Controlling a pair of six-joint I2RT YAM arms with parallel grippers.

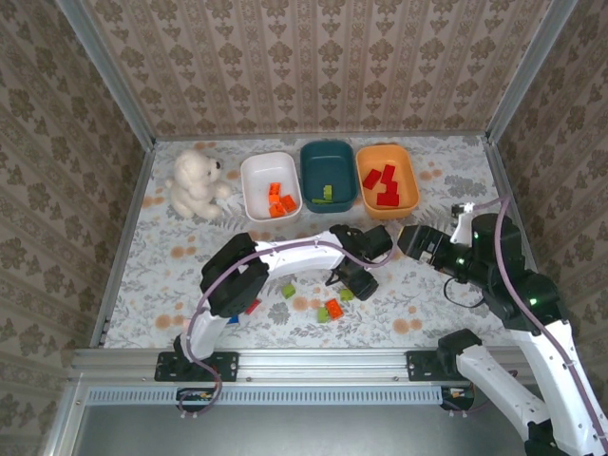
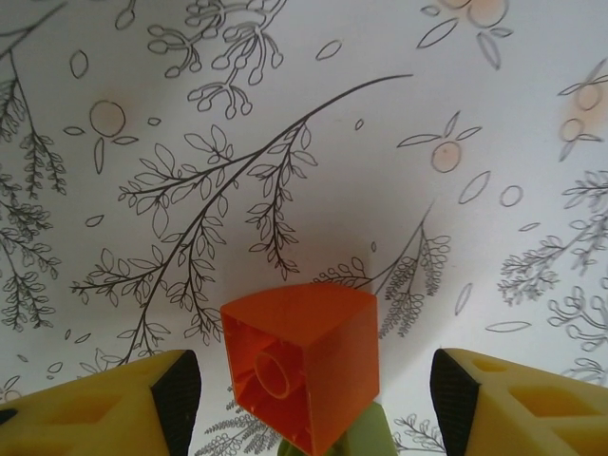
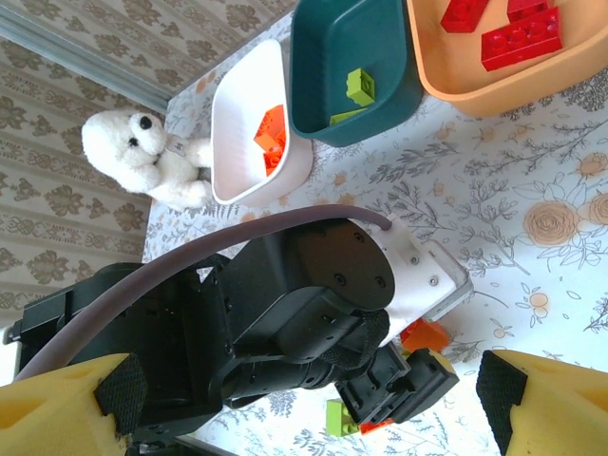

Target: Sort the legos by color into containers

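Seen from above, the left tool [image 1: 350,285] covers part of the loose bricks under it, and its jaws cannot be made out there. In the left wrist view its yellow fingers are cut off by the lower edge. A green brick [image 2: 359,439] is mostly hidden behind the orange brick [image 2: 299,366] and cut by the same edge. In the right wrist view the left arm [image 3: 313,285] blocks much of the tabletop [image 3: 532,190], and the orange tub [image 3: 446,81] is cropped at the top.

The orange brick sits tilted between the left tool's pads, with its hollow underside toward the camera. There is a gap on each side, so the jaws stand apart and grip nothing. It touches the green brick below it.

Orange bricks [image 1: 278,201] lie in the white tub [image 1: 255,176], green bricks [image 1: 327,194] in the teal tub [image 1: 313,157], and red bricks [image 1: 383,182] in the orange tub. A bear [image 1: 197,183] sits left of the white tub.

The left arm bends at the elbow, its forearm runs rightward over the tabletop, and the tool points down. The right arm [image 1: 508,275] is folded, and the right tool [image 1: 410,239] points left toward the left arm's wrist. Its jaws are spread wide with nothing between them.
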